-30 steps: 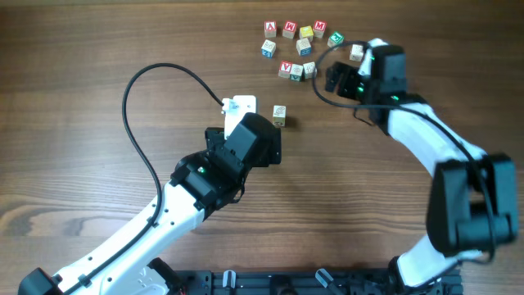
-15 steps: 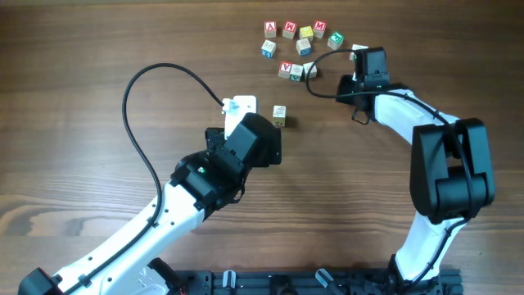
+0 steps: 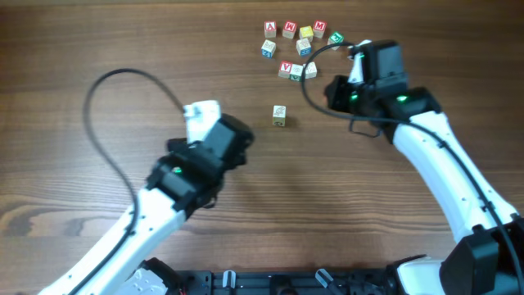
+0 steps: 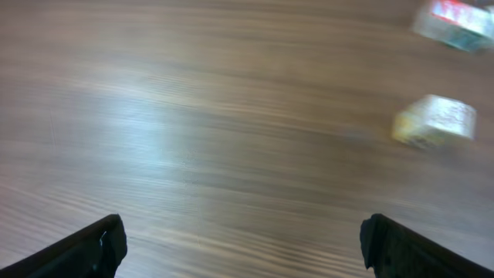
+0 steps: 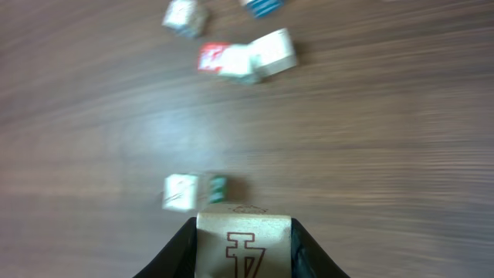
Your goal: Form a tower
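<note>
Looks to be the fetch-and-carry step: pinching a cream cube point(image 5: 243, 245) in the right hand point(image 5: 243, 232), with fingers point(image 5: 179, 251) pressed on its two sides and a dark line mark facing the wrist camera. The cube is already lifted off the tabletop point(image 3: 98, 49), not resting on it. Keeping the left hand point(image 4: 243, 232) spread wide and empty, high over bare wood. From overhead, placing the tower point(image 3: 279, 115) alone between the two hands, well apart from the right hand and on the inner side of it, with the loose lettered cubes point(image 3: 296, 51) clustered just beside that hand. From the left wrist, seeing a pale blurred block ahead and to the right of the left hand, probably that same tower. Next, as a judgement: calls for keeping the pinched cube clear of the loose ones and carrying it inward until directly above the tower. Then squaring its faces to the top cube, lowering straight down to contact, and only then easing the fingers apart. Worth going slowly at the end, since such a narrow stack would likely tip at a sideways nudge. Best to hold the left hand well back from the tower meanwhile.
</note>
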{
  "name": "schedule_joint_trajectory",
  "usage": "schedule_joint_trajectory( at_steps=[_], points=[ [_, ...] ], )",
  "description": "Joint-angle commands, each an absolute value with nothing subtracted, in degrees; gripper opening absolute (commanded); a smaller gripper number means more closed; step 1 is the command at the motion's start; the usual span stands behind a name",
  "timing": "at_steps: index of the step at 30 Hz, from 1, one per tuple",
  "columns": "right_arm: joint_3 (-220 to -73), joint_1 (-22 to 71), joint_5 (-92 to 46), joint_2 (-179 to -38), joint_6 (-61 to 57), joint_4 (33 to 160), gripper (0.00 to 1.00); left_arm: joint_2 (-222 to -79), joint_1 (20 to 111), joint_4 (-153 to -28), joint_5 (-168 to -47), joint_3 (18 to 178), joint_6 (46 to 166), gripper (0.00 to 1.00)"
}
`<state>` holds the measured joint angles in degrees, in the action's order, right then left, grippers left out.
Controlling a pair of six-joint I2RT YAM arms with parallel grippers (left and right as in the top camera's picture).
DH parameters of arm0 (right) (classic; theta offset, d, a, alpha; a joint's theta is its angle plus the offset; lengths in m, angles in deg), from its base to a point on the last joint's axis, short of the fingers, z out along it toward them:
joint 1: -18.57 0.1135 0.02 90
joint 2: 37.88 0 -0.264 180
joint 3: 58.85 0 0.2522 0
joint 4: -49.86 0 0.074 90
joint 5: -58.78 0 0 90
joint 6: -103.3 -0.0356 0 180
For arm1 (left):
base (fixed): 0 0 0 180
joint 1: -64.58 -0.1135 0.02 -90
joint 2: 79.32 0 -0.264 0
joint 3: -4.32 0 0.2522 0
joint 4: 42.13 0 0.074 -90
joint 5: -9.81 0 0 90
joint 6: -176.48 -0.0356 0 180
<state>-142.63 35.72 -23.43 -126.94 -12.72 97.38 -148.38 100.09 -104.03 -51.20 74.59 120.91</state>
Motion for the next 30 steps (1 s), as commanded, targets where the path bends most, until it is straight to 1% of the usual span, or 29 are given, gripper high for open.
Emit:
schedule_joint_trajectory(
  at_steps=[1,4,8,14,16,20,22,25,26,27,30],
  points=[
    [-144.2,41.4,-28.3,-126.6,-18.5,97.0,0.24,-142.4,89.7,-108.3,-49.3,74.6,127.7,1.00],
    [-144.2,44.9,-29.7,-127.5,-20.0,95.6,0.24,-141.3,83.6,-108.5,-52.0,74.6,127.7,1.00],
    [-149.5,47.5,-30.0,-131.9,-19.7,98.0,0.25,-141.6,82.1,-108.5,-53.2,74.6,127.7,1.00],
    [-169.4,48.7,-31.0,-147.1,-20.0,114.9,0.25,-141.6,82.1,-108.5,-53.2,74.6,127.7,1.00],
    [-170.2,50.0,-31.3,-149.4,-23.0,116.2,0.25,-141.6,82.1,-108.5,-53.2,74.6,127.7,1.00],
    [-170.2,52.5,-33.2,-152.8,-23.1,115.1,0.25,-141.6,82.1,-108.5,-53.2,74.6,127.7,1.00],
    [-170.2,52.8,-36.0,-153.9,-23.2,115.2,0.25,-141.6,82.1,-108.5,-53.2,74.6,127.7,1.00],
    [-170.2,52.5,-36.4,-154.9,-24.6,113.7,0.25,-141.6,82.1,-108.5,-53.2,74.6,127.7,1.00],
    [-170.2,52.5,-37.5,-155.1,-24.7,113.0,0.26,-141.6,82.1,-108.5,-53.2,74.6,127.7,1.00],
    [-170.2,52.5,-39.0,-155.6,-25.1,113.0,0.29,-141.6,82.1,-108.5,-53.2,74.6,127.7,1.00],
    [-170.1,52.4,-39.1,-157.5,-25.7,112.6,0.29,-141.6,82.1,-108.5,-53.2,74.6,127.7,1.00]
  ],
)
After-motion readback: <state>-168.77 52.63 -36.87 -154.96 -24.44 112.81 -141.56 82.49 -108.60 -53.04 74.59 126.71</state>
